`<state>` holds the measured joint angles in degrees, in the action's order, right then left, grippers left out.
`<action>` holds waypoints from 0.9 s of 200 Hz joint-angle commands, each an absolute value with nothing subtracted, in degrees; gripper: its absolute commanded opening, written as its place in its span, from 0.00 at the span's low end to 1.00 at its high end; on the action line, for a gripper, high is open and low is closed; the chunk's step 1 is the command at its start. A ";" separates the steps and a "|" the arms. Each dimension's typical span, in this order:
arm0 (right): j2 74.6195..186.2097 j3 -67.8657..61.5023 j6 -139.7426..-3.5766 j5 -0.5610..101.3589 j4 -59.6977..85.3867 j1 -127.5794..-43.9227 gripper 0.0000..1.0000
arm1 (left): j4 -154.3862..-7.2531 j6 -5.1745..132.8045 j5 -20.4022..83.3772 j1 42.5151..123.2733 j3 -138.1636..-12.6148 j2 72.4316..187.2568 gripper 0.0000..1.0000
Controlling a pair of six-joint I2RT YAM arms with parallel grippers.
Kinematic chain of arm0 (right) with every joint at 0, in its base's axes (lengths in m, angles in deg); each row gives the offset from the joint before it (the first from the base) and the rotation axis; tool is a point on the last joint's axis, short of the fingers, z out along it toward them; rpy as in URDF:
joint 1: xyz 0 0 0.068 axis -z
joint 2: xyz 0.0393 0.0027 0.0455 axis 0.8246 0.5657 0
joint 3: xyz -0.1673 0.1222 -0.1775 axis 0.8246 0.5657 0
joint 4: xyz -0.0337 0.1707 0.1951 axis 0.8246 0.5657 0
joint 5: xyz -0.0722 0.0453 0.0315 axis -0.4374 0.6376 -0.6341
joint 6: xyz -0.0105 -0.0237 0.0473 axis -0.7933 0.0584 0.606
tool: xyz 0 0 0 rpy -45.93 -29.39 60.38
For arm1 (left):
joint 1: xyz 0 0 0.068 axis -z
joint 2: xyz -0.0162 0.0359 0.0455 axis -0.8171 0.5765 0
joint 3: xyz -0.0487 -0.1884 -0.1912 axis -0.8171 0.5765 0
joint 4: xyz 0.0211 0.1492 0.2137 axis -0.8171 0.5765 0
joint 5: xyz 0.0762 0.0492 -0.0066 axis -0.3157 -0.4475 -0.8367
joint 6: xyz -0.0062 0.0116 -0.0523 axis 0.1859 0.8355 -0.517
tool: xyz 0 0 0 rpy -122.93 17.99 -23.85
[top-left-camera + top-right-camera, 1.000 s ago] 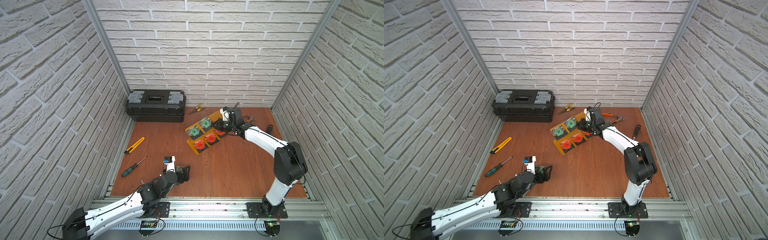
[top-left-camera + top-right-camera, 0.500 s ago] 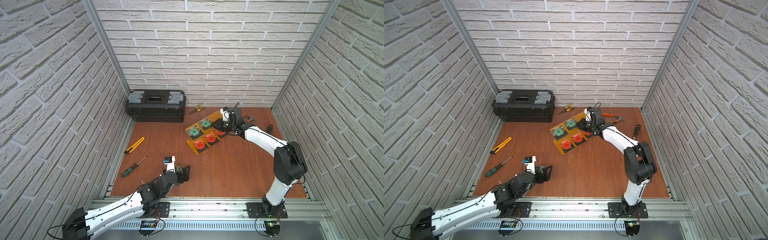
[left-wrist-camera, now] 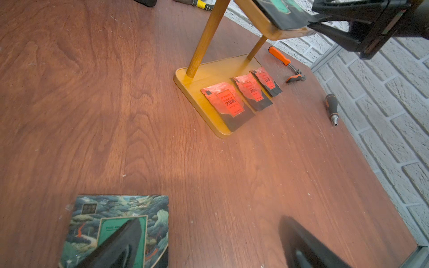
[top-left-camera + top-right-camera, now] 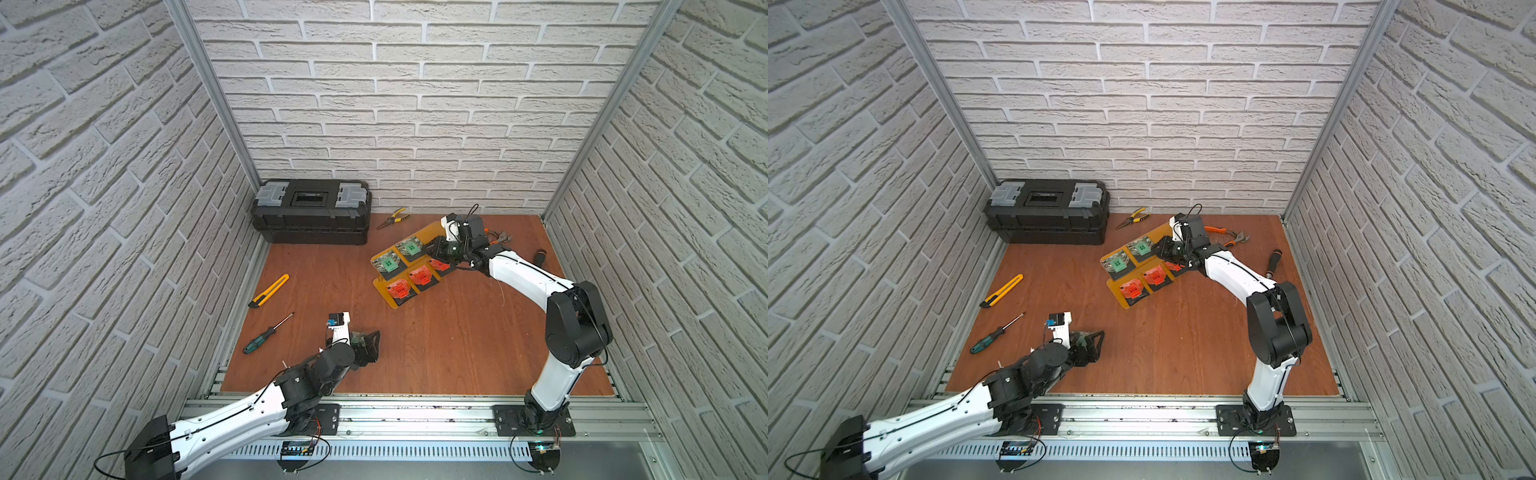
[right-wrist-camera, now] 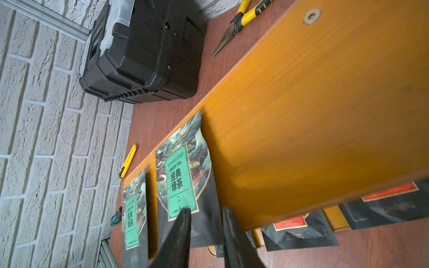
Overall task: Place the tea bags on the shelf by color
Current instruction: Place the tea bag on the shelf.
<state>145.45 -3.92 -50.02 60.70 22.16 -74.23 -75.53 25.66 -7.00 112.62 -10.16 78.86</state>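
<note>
The shelf [image 4: 432,231] stands at an angle toward the rear of the table [image 4: 436,353], to the right of the black toolbox [image 4: 311,212]. Its upper plate carries a first green tea bag [image 4: 388,262] at the end nearer the toolbox and a second green tea bag [image 4: 411,248] just beside it, both lying flat. The lower plate carries three orange-red tea bags [image 3: 251,91] in a row along its front edge, each overhanging that edge slightly. A third green tea bag [image 3: 111,222] lies flat on the table near the front, off the shelf and well apart from it. The left gripper [image 4: 374,347] hangs low over this sachet with its jaws wide apart and nothing held. In the left wrist view one of its fingers [image 3: 116,246] crosses the green label and the other is over bare wood; contact cannot be determined. The right gripper [image 5: 206,210] is at the upper plate, jaws narrowly apart, tips over the black end of the second green tea bag. Whether they touch it cannot be determined. Loose tools noted on the table: yellow-handled pliers [image 4: 392,217], a utility knife [image 4: 269,290], a screwdriver [image 4: 266,334], orange-handled cutters [image 4: 1229,235] and a black-handled driver [image 4: 539,257].
</note>
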 commanded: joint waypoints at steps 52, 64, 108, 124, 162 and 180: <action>146.31 -6.17 -50.81 60.43 22.25 -73.70 0.28 | -76.28 25.41 -7.99 112.16 -9.23 78.36 0.98; 146.18 -6.15 -50.89 60.24 22.41 -73.57 0.29 | -76.28 25.40 -7.99 112.10 -9.31 78.33 0.98; 145.18 -6.23 -52.16 58.88 23.50 -73.18 0.34 | -75.93 25.69 -7.97 111.94 -9.58 77.99 0.98; 144.63 -6.32 -52.65 58.49 23.95 -72.98 0.35 | -75.78 25.71 -7.90 111.92 -9.75 77.97 0.98; 142.66 -5.81 -53.71 57.35 25.18 -72.53 0.37 | -74.82 25.76 -7.99 111.91 -10.32 77.79 0.98; 140.71 -4.54 -54.40 56.78 25.64 -72.47 0.38 | -73.17 25.68 -8.29 111.84 -10.96 77.67 0.98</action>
